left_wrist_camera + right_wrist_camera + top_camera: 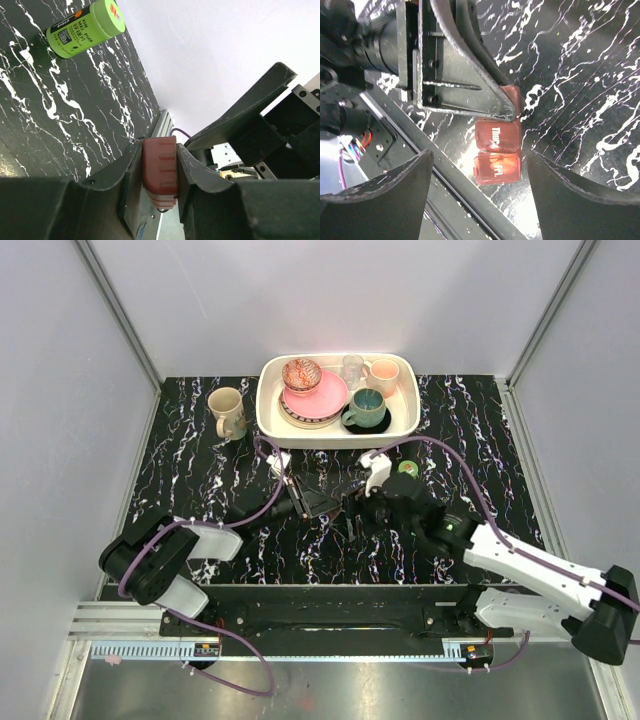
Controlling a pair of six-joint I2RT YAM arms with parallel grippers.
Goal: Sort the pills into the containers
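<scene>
A: Containers case (497,150), where?
B: Near middle of marbled table (200,470). Left gripper (160,146) clamped across it; right gripper (480,165) spread wide, fingers (385,200) at its 9 and 3 o'clock. Green bottle (85,27) at 11 o'clock, left wrist view, well apart.

Table (190,480) is black with white marble veins. The pill case (497,152) is see-through reddish-brown with white lettering. The bottle (85,27) is lime green with dark print, tray (268,415) cream, mug (227,412) beige, plate (325,395) pink, cables (436,441) purple.
</scene>
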